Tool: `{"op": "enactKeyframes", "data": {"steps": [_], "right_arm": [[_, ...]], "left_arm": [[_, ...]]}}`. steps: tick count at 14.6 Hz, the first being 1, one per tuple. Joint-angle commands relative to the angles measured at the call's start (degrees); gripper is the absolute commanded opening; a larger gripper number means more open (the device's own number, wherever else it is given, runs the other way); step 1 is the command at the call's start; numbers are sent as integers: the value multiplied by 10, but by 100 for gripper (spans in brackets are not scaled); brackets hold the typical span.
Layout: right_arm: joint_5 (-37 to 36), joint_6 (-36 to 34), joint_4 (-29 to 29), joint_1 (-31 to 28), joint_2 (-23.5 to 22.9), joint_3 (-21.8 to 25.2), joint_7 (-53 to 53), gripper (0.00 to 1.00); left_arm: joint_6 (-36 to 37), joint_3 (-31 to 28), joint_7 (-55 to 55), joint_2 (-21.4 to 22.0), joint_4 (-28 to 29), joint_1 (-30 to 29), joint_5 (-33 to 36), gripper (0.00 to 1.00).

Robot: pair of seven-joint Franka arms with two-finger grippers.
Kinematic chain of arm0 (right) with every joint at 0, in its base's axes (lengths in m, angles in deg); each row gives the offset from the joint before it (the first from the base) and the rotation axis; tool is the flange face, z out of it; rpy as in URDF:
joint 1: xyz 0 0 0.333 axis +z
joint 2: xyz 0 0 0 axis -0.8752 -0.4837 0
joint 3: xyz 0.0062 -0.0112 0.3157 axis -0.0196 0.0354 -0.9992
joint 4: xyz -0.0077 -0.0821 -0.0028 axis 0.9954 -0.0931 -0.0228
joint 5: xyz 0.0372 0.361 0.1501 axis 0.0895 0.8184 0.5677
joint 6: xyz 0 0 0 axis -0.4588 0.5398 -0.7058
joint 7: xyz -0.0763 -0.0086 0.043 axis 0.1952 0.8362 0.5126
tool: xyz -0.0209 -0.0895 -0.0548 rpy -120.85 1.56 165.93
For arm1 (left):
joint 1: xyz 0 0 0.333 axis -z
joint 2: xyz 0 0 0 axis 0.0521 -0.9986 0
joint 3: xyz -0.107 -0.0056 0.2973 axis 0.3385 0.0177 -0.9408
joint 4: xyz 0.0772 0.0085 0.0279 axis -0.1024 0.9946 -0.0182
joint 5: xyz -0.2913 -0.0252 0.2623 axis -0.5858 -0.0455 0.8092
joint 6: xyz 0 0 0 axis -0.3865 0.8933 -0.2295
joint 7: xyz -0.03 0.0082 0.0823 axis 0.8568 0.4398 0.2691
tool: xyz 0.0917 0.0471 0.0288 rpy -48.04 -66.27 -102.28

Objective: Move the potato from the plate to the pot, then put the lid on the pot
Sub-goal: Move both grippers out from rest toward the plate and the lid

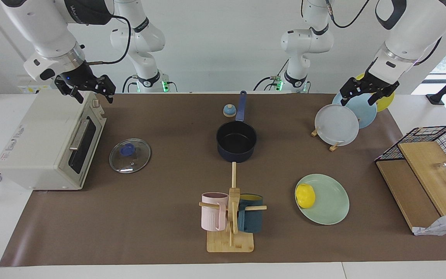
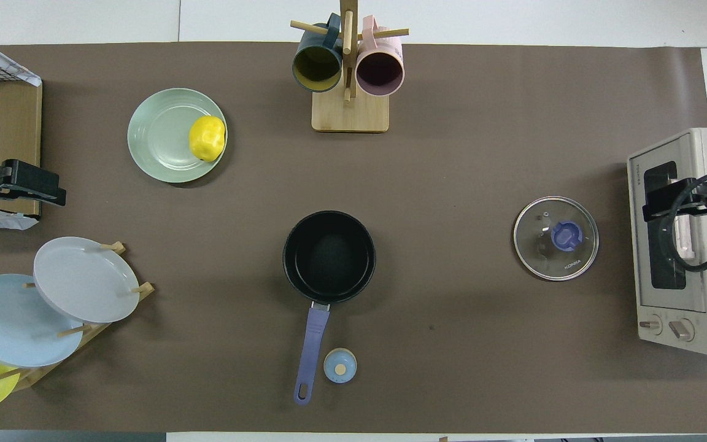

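The yellow potato (image 1: 305, 195) (image 2: 207, 137) lies on the mint-green plate (image 1: 331, 207) (image 2: 157, 138), at its edge toward the mug stand. The navy pot (image 1: 236, 141) (image 2: 329, 256) stands empty at the table's middle, its handle pointing toward the robots. The glass lid (image 1: 130, 155) (image 2: 556, 238) lies flat on the mat beside the toaster oven, knob up. My left gripper (image 1: 358, 99) (image 2: 28, 184) hangs open and empty in the air over the plate rack's end of the table. My right gripper (image 1: 93, 96) (image 2: 666, 199) hangs open and empty over the toaster oven.
A white toaster oven (image 1: 48, 143) (image 2: 679, 245) stands at the right arm's end. A mug stand (image 1: 230, 217) (image 2: 348, 73) is farther from the robots than the pot. A small bell (image 1: 229, 111) (image 2: 340, 365) sits beside the pot's handle. A rack of upright plates (image 1: 337, 124) (image 2: 77, 279) and a wire basket (image 1: 432, 155) stand at the left arm's end.
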State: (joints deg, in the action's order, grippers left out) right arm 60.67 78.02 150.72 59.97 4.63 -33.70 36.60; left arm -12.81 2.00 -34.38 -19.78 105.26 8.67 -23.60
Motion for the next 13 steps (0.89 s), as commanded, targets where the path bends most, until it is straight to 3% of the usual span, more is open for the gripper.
{"op": "enactKeyframes", "data": {"steps": [1,7,13], "right_arm": [[3,9,18,-2,15,-3,-3,100],[3,15,23,15,16,-5,-6,100],[3,157,133,27,31,-5,-3,100]], "left_arm": [[-9,0,4,10,10,0,11,100],[-7,0,5,10,10,1,11,100],[-36,1,2,9,18,6,10,100]]}}
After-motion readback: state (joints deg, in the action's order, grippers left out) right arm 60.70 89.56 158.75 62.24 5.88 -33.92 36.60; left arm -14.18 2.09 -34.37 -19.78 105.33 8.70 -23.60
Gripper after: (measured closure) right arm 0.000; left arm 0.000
